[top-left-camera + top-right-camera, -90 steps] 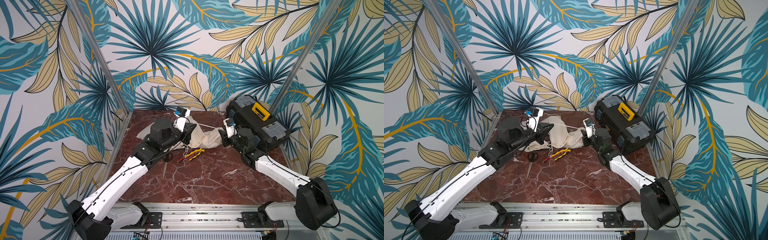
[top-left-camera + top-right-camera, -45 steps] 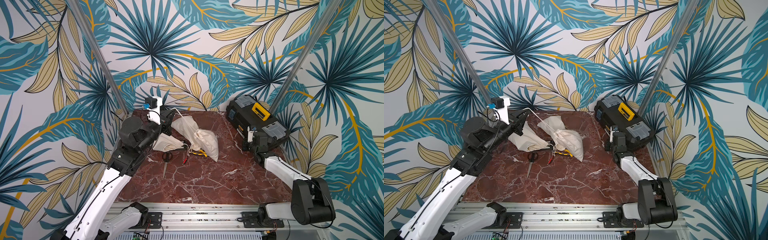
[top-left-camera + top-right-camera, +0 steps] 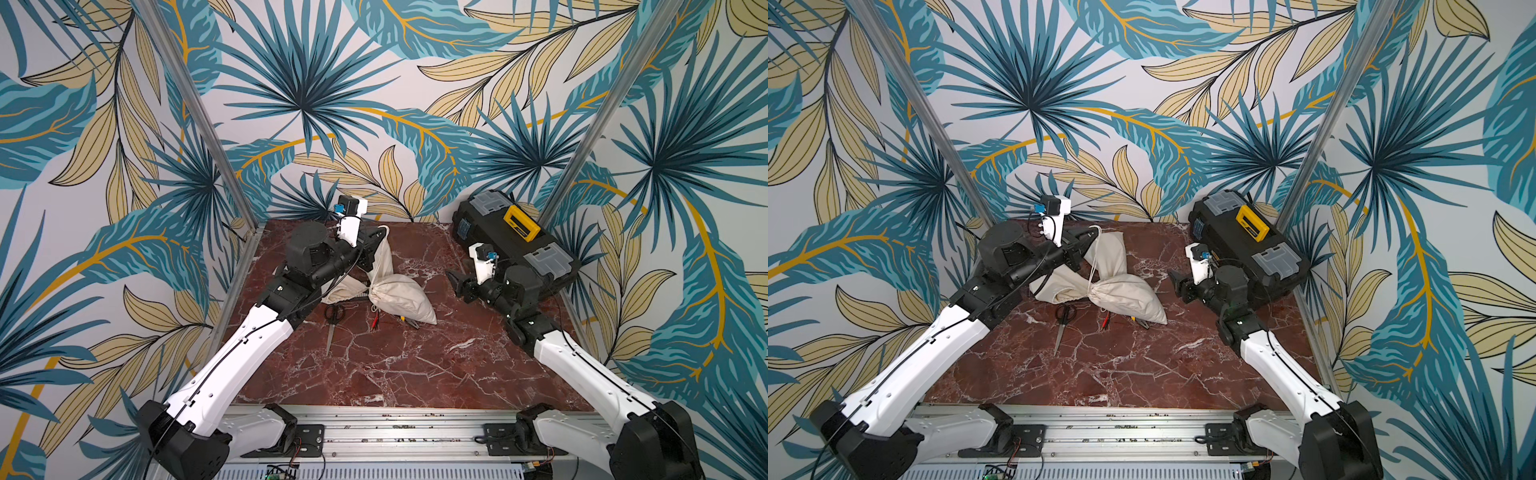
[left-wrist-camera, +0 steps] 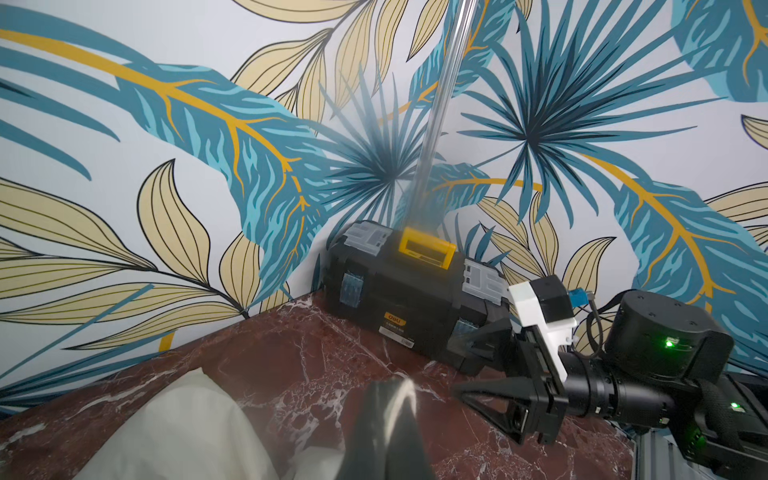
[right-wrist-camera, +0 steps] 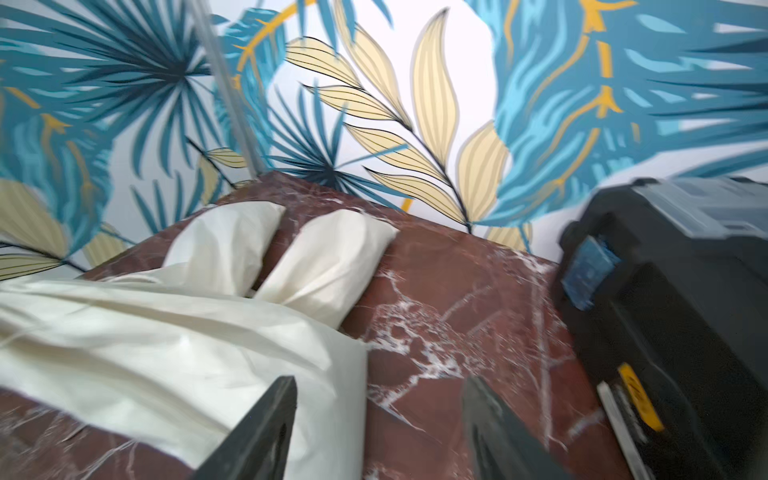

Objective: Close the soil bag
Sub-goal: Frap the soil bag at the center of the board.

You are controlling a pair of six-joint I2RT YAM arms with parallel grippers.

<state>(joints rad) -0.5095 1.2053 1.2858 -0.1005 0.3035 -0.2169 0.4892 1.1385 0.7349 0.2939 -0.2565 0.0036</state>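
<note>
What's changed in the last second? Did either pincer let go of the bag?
The right pincer opened and let go; it now sits apart from the bag. Both swung outward, then back; the left pincer remains shut on the cord. The bag slid nearer, over the pliers. Scissors and toolbox stayed put.

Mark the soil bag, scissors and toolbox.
soil bag [image 3: 401, 297]: in a top view, filled body.
scissors [image 3: 331, 337]: in a top view, blades.
toolbox [image 3: 521, 223]: in a top view, yellow handle.

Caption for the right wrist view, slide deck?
Open right gripper between cream soil bag and black toolbox on the marble table.
</note>
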